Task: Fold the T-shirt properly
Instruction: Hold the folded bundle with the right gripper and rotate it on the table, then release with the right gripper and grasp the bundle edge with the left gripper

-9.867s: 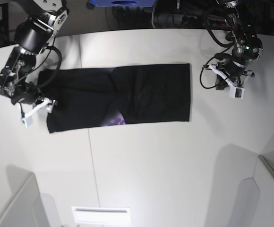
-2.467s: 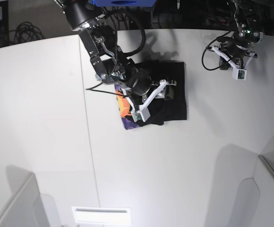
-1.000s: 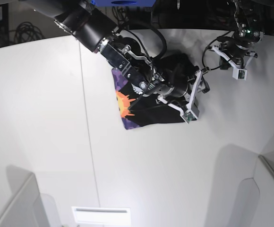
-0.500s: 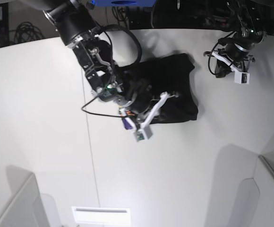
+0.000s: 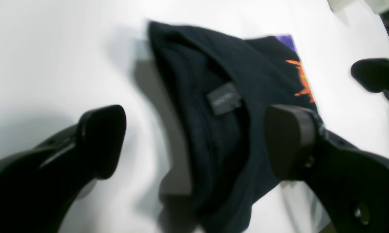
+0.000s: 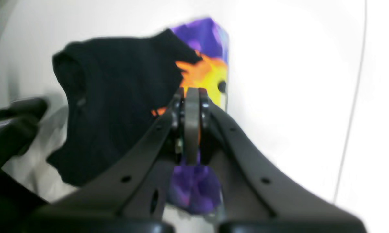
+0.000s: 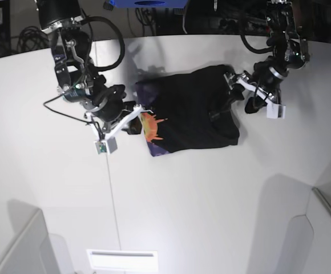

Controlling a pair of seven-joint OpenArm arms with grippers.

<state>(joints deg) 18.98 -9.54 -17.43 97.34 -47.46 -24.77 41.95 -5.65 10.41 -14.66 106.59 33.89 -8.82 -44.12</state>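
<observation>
T-shirt (image 7: 191,111): lay mid-table (image 7: 211,200), folded into a compact bundle, sun print showing, edges untidy; squaring remained. Left gripper (image 5: 194,142) spread wide beside it, empty; right gripper (image 6: 191,126) closed, empty.

T-shirt (image 7: 191,111) on table (image 7: 211,200), between pincers

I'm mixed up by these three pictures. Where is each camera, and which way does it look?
Base: high above, looking down at the table, shirt and both arms.
Left wrist: on the left arm, looking past its open tool at the shirt.
Right wrist: on the right arm, looking past its shut tool at the shirt's sun print.
All three show the shirt.
</observation>
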